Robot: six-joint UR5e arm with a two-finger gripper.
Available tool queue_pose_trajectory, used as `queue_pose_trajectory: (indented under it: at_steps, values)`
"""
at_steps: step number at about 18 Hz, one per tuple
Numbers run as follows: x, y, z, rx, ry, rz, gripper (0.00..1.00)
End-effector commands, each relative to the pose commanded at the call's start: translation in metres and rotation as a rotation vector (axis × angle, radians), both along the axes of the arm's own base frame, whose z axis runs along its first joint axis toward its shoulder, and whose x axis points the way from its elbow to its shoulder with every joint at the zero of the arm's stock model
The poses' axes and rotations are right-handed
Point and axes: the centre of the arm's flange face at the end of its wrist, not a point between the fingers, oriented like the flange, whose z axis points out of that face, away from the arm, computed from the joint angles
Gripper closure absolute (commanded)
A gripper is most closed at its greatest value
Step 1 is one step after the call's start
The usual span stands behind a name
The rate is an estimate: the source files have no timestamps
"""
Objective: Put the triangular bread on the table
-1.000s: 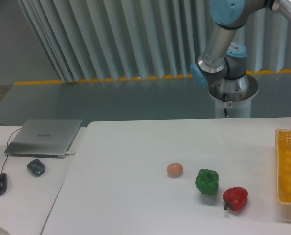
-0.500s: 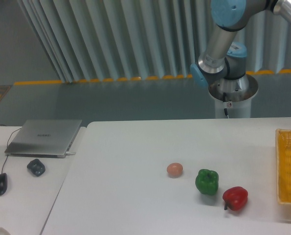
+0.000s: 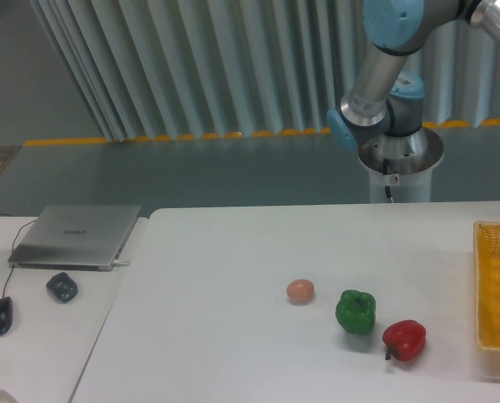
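Observation:
The triangular bread is out of view. The white table fills the lower part of the camera view. Only the arm's base and lower links show, behind the table's far edge at the upper right; the arm runs out of the frame at the top right. The gripper itself is outside the picture.
A small pinkish-orange ball, a green pepper and a red pepper sit in a row right of the table's middle. A yellow basket stands at the right edge. A grey laptop and two dark mice lie on the adjoining left surface.
The arm's upper link has shifted slightly to the right. The objects on the table have not moved.

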Motion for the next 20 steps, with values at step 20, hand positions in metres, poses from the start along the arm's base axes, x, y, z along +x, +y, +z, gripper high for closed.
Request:
queue_pose_trajectory:
  at_steps: [20]
  values:
    - [0.0016, -0.0013, -0.0083, -0.012, -0.013, 0.007, 0.39]
